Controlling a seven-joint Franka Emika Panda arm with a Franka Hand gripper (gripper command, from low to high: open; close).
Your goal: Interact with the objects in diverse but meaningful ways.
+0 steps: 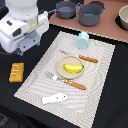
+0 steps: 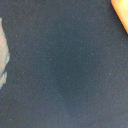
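The white arm fills the exterior view's upper left. Its gripper point(image 1: 21, 51) hangs low over the dark cloth, just behind the orange ridged block point(image 1: 16, 72); its fingers are too indistinct to read. A yellow banana point(image 1: 73, 68) lies on a small round plate point(image 1: 63, 70) in the middle of the woven placemat point(image 1: 40, 85). The white fish point(image 1: 54, 98) lies near the mat's front edge, and the pale blue cup point(image 1: 83, 39) stands at its far edge. Two grey pots point(image 1: 90, 14) sit at the back. The wrist view shows dark cloth and an orange corner point(image 2: 121, 12), with one fingertip at the left edge.
A fork point(image 1: 62, 79) and a knife point(image 1: 82, 57), both orange-handled, flank the plate. At the back right a bowl point(image 1: 123, 17) stands on a brown board point(image 1: 107, 27). The pale blurred fingertip point(image 2: 2, 52) touches the wrist view's edge.
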